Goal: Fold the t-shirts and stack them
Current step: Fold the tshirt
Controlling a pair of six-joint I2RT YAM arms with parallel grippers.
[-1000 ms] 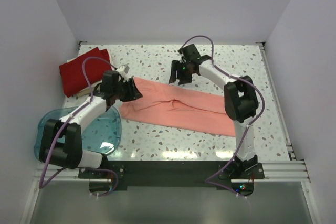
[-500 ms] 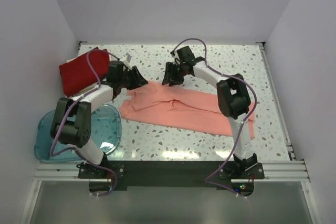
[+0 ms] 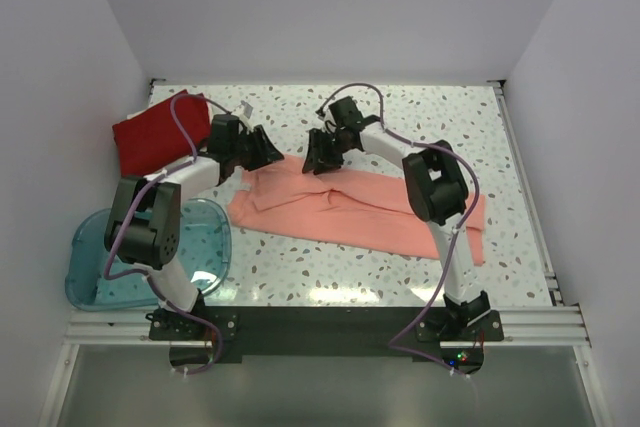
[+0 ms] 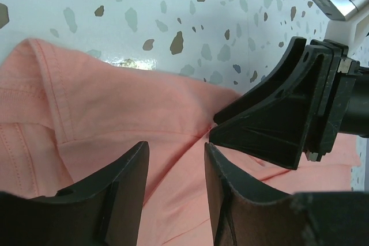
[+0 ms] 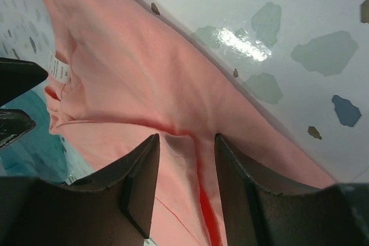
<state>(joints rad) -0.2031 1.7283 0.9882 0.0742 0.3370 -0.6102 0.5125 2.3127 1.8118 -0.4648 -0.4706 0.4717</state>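
Note:
The salmon-pink t-shirt [image 3: 350,207] lies spread across the middle of the table, its back edge bunched. My left gripper [image 3: 270,154] and right gripper [image 3: 312,160] sit close together, facing each other, at that back edge. In the left wrist view the left gripper [image 4: 176,155] is open just over the pink cloth [image 4: 115,108], with the right gripper [image 4: 282,119] right ahead. In the right wrist view the right gripper [image 5: 185,142] is open astride a raised fold of the pink cloth [image 5: 132,73]. The deep red t-shirt [image 3: 158,134] lies folded at the back left. A cream-white cloth shows under it.
A translucent blue plastic tub [image 3: 110,272] sits at the front left beside the left arm's base; it also shows in the right wrist view [image 5: 29,142]. The speckled table [image 3: 430,117] is walled on the left, back and right.
The left gripper has shifted slightly back and right at the shirt's back edge. The right gripper has moved left and down to meet it. The shirt's back edge has bunched slightly.

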